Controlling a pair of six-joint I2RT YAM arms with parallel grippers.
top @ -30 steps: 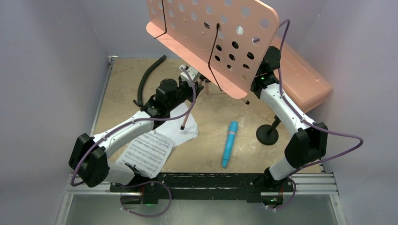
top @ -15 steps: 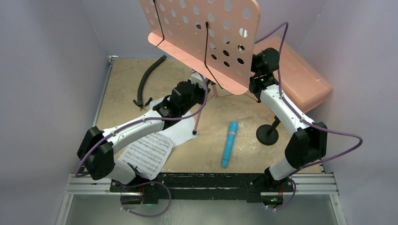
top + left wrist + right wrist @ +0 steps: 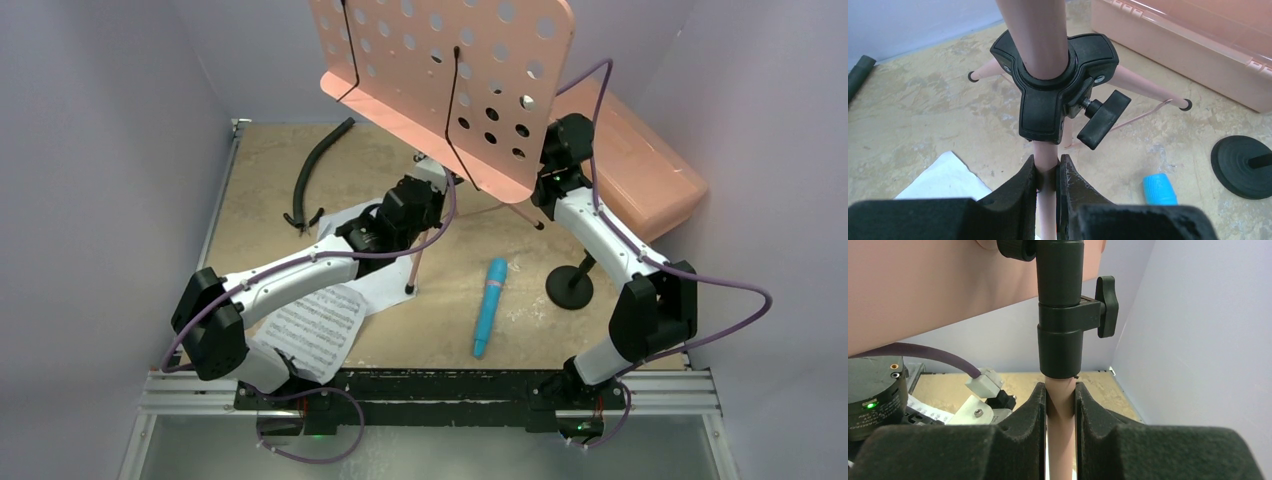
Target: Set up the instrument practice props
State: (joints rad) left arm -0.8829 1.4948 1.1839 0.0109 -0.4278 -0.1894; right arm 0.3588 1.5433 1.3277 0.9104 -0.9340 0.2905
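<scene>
Comparing with half a second ago, the pink music stand (image 3: 440,70) is seen shifted a little toward the right edge, its perforated desk raised nearer to upright, and the left arm (image 3: 300,265) is stretched further in beneath it. The left jaws are clenched on a pink tube just below the black tripod hub (image 3: 1048,95); the right jaws are clamped on the shaft just under the black height collar (image 3: 1060,335). Two tripod feet appear to rest on the surface (image 3: 260,200), so the stand is judged almost planted, around the middle toward the far edge.

The sheet-music pages (image 3: 310,325) lie untouched at the near left corner, partly under the left arm. The blue microphone (image 3: 489,305) lies toward the near edge, with the black mic stand (image 3: 570,288) just to its right. Room is limited by the pink box (image 3: 640,170) at the far right corner and the hose (image 3: 318,165) by the far left edge; bare surface is left between the hose and the stand.
</scene>
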